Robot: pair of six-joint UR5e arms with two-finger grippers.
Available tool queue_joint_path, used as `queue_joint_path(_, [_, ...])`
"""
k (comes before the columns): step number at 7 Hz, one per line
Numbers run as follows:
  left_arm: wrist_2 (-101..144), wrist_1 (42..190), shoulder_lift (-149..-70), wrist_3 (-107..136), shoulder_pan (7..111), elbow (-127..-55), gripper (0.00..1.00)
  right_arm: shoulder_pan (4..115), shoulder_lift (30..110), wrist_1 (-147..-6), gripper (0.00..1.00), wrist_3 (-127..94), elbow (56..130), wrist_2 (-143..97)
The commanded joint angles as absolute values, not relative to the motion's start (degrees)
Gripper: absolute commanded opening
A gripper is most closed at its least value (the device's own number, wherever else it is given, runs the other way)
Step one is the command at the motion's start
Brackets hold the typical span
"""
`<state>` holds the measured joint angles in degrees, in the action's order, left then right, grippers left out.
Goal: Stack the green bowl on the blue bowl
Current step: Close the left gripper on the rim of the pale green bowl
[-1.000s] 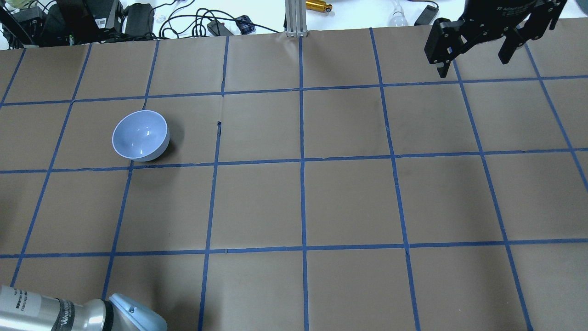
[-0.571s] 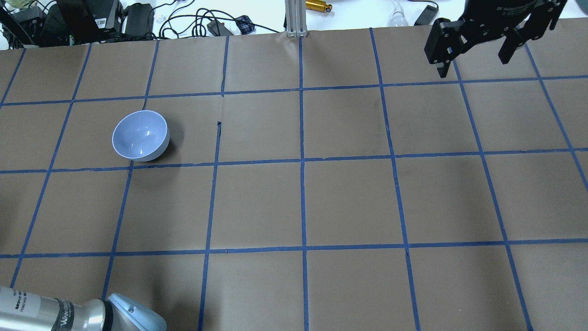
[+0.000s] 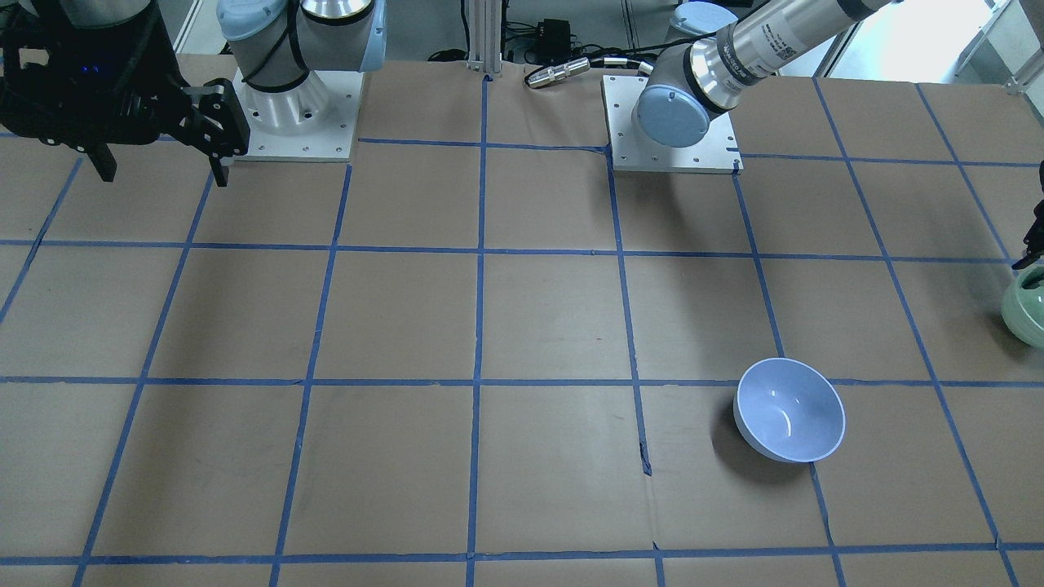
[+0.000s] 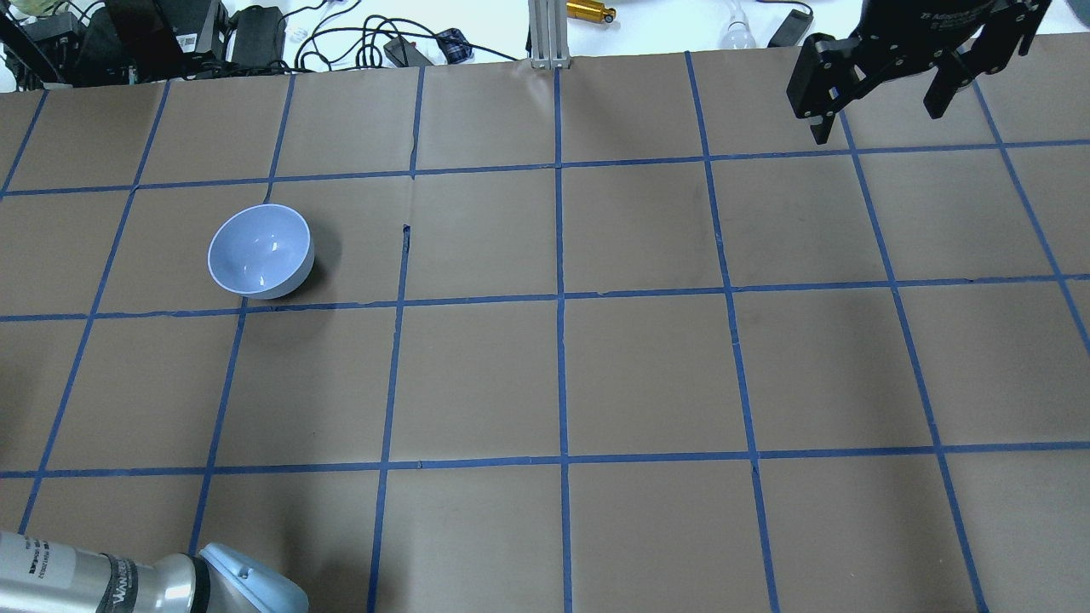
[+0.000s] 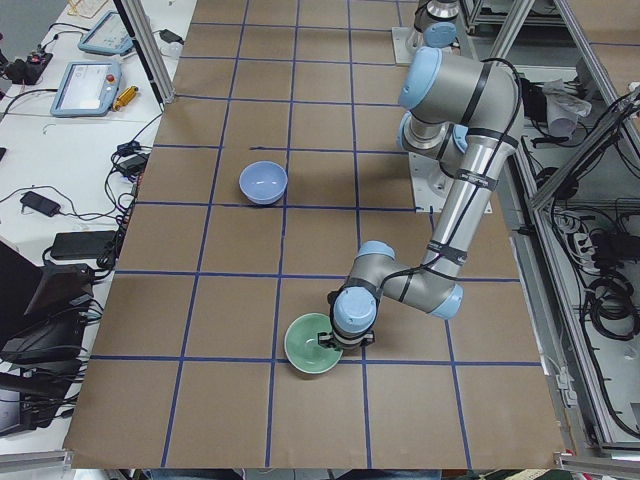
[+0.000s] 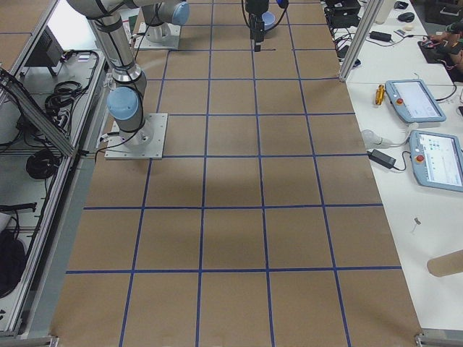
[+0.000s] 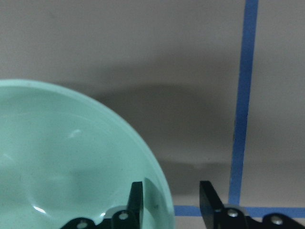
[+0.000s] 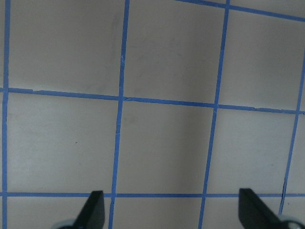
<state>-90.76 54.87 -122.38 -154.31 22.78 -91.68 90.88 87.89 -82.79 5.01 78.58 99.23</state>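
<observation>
The green bowl [image 5: 310, 346] sits near the table's left end; only its edge shows in the front-facing view [image 3: 1028, 308], and it is out of the overhead view. My left gripper [image 7: 171, 202] is low over it and open, one finger [image 7: 136, 200] inside the bowl [image 7: 71, 162] and the other outside, with the rim between them and a gap on the outer side. The blue bowl [image 4: 260, 251] stands upright and empty on the brown paper, also seen in the front-facing view [image 3: 789, 409]. My right gripper [image 4: 879, 119] hangs open and empty over the far right of the table.
The table [image 4: 647, 375] is covered in brown paper with a blue tape grid. Cables and power bricks [image 4: 255, 34] lie beyond the far edge. The left arm's elbow [image 4: 247, 583] juts in at the near left corner. An aluminium post [image 4: 549, 34] stands at the far middle.
Nothing has visibly changed in the overhead view apart from a very slight shift of the left arm's elbow. The blue bowl and right gripper stay put.
</observation>
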Motion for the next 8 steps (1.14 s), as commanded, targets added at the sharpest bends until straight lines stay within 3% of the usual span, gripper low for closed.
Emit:
queue_joint_path(1, [-90.7,54.84,-121.99,-154.25,22.85,-92.37,0.44,90.88,87.89,-82.79,1.0,5.01,78.57,99.23])
queue_joint_path(3, [-90.35,54.84,-121.38,-154.34,22.85,-92.81,0.03,90.88,87.89,-82.79,1.0,5.01,78.57,99.23])
queue_joint_path(8, [-89.91,54.84,-120.76,-154.42,22.76,-92.72,0.0,90.88,87.89,-82.79,1.0,5.01,78.57,99.23])
